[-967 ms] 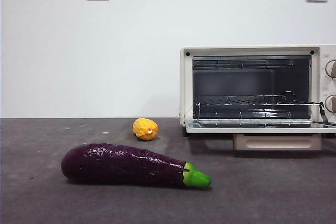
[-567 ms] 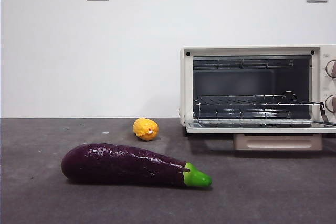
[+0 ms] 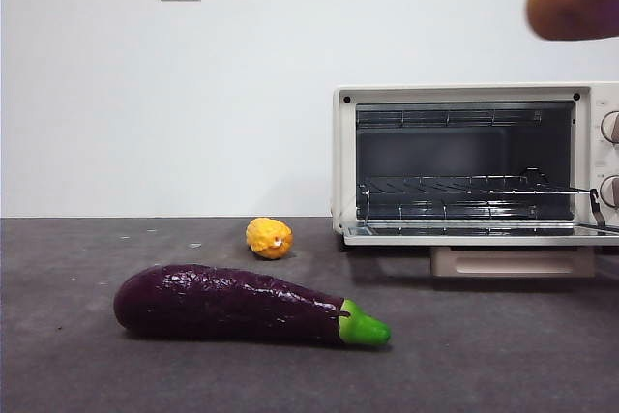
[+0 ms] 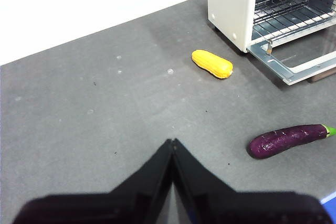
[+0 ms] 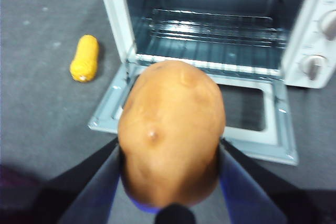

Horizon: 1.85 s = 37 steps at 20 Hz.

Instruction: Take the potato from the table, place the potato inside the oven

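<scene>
The orange-brown potato (image 5: 170, 129) fills the right wrist view, and my right gripper (image 5: 169, 166) is shut on it. In the front view the potato (image 3: 573, 2) shows at the top right corner, high above the oven (image 3: 474, 162). The cream-white oven (image 5: 210, 40) stands with its door (image 5: 194, 114) dropped open, its wire rack bare. The potato hangs above and in front of that door. My left gripper (image 4: 172, 148) is shut on nothing, up over the grey table (image 4: 105, 108), away from the oven (image 4: 236, 3).
A long purple eggplant (image 3: 242, 305) lies in front on the table. A bumpy yellow lump (image 3: 269, 237) rests just left of the oven; the left wrist view shows both the lump (image 4: 211, 63) and the eggplant (image 4: 289, 140). One wall socket shows behind.
The potato, held by the right gripper, has come into the front view at the top right corner. Nothing on the table has moved.
</scene>
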Motion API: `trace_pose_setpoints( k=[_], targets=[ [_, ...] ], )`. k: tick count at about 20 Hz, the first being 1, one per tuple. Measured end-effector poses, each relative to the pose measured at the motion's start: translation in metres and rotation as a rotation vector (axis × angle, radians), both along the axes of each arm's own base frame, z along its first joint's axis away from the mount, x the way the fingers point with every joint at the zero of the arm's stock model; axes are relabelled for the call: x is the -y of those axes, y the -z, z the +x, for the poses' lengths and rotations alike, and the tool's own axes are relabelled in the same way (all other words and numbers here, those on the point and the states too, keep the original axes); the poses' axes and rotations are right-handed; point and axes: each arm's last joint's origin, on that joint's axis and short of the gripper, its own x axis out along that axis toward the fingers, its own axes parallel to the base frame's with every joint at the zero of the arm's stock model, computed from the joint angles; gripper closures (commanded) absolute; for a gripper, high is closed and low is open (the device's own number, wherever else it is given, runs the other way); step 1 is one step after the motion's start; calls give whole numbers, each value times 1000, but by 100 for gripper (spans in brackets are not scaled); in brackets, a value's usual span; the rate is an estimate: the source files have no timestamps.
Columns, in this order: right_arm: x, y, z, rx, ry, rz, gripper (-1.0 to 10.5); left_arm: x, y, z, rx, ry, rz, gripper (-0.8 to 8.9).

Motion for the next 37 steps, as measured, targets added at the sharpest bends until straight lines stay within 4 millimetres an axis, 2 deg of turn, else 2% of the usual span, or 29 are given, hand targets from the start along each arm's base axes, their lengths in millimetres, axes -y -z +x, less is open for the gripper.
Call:
trace_pose_setpoints(
  k=[5, 13, 18, 22, 28, 32, 35, 37],
  targets=[
    [-3, 4, 35, -18, -16, 27, 793, 0, 0, 1, -4, -4, -6, 818],
    [7, 31, 121, -37, 10, 90, 792, 1, 0, 1, -9, -12, -23, 818],
    [-7, 55, 167, -105, -1, 53, 778, 3, -1, 6, -5, -83, 4, 818],
    [-20, 62, 202, -117, -1, 46, 779, 8, -2, 13, -28, -87, 26, 818],
    [-31, 58, 234, -77, 22, 48, 779, 19, -2, 25, -66, -92, 67, 818],
    [-36, 73, 248, -112, 25, 33, 777, 24, -3, 32, -70, -117, 97, 818],
    [-37, 75, 251, -104, 31, 39, 640, 28, -4, 36, -69, -114, 104, 818],
    [-36, 74, 252, -93, 37, 43, 621, 30, -5, 39, -67, -114, 103, 818]
  ],
)
